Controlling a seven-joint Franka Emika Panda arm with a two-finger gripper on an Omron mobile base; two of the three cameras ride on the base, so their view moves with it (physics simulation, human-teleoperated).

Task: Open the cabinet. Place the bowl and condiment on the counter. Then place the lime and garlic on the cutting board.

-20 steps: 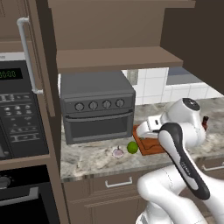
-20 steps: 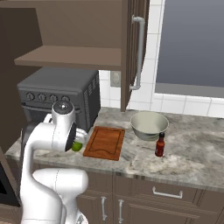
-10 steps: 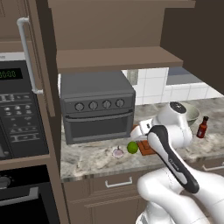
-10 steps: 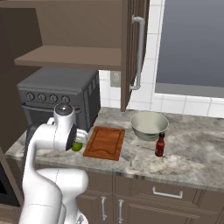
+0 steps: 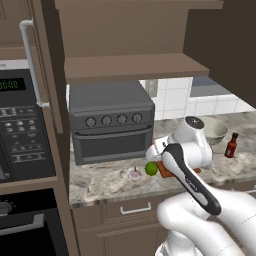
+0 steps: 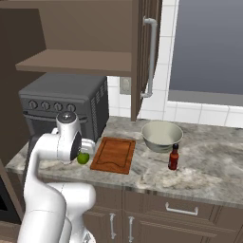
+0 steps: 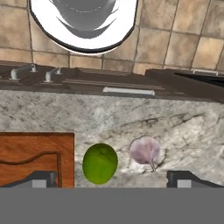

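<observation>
In the hand view my gripper [image 7: 113, 179] is open and points down at the counter [image 7: 131, 118], its fingertips [image 7: 41, 178] standing wide with nothing held. The green lime [image 7: 100, 163] lies between them, the whitish-pink garlic [image 7: 145, 150] beside it, and the cutting board [image 7: 35, 153] on the lime's other side. From the base, the lime [image 5: 151, 168] and garlic [image 5: 134, 174] lie just off the board [image 6: 114, 154], in front of the oven. The bowl [image 6: 162, 135] and condiment [image 6: 174, 157] stand on the counter [image 6: 209, 171]. The cabinet [image 5: 135, 67] is open, its shelf bare.
A dark toaster oven [image 5: 111, 121] stands under the cabinet shelf, behind the lime and garlic. The open cabinet door [image 6: 144, 52] hangs over the back of the board. A microwave [image 5: 22, 130] sits at the far left. Drawers [image 6: 180, 209] run below the counter edge.
The arm has swung from over the cutting board toward the lime and garlic, uncovering the condiment in the left base view. The jaws stay open. Nothing on the counter has moved.
</observation>
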